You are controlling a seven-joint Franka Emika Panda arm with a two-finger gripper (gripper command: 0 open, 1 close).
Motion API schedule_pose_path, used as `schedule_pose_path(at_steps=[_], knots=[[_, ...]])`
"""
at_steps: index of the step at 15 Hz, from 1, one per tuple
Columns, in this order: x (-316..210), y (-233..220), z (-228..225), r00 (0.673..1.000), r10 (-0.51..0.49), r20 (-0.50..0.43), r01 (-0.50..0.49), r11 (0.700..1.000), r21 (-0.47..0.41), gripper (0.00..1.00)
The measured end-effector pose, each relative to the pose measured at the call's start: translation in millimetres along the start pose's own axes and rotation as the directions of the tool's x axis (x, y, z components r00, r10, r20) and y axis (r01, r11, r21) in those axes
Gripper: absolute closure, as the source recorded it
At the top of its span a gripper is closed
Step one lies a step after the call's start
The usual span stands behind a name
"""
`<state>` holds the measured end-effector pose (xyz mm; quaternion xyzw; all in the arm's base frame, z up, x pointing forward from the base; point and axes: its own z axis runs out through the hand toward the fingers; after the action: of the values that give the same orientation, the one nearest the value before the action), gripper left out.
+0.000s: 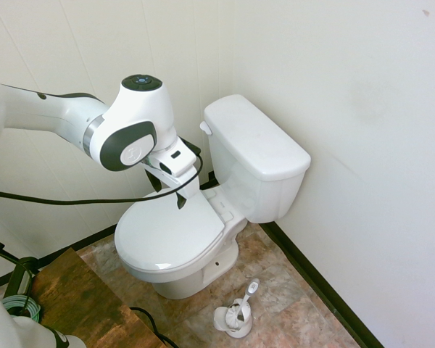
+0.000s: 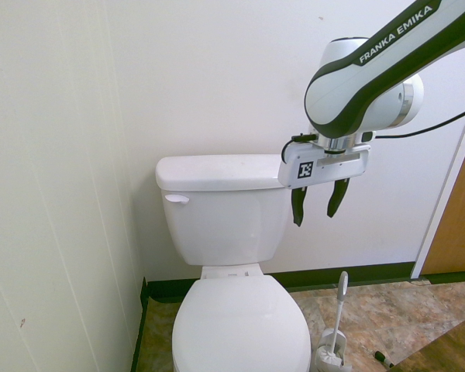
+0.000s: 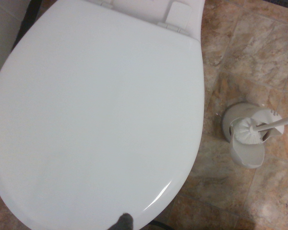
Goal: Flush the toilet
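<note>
Toilet (image 2: 240, 325) lever (image 2: 176, 199) is seen on tank's front corner nr the wall; gripper (image 2: 318, 203), fingers spread & empty, is hung off tank's opposite end; lever lies sideways.

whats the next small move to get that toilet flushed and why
Probably shift the gripper sideways toward the flush lever, staying near its present height. The gripper hangs open and empty over the closed seat lid, pointing down, on the opposite side of the tank from the lever. The lever sits at the tank's upper front corner nearest the side wall, so crossing over comes before any pressing.
</note>
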<state>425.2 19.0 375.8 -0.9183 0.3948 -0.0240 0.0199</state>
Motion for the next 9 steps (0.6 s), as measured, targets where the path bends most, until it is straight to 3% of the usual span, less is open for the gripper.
schedule_pose_path(at_steps=[4,9], knots=[[5.0,-11.2,-0.9,1.0,0.003,-0.006,-0.003,1.0,0.007,0.0],[27.1,-96.2,-6.5,0.998,-0.043,-0.04,0.045,0.998,0.053,0.0]])
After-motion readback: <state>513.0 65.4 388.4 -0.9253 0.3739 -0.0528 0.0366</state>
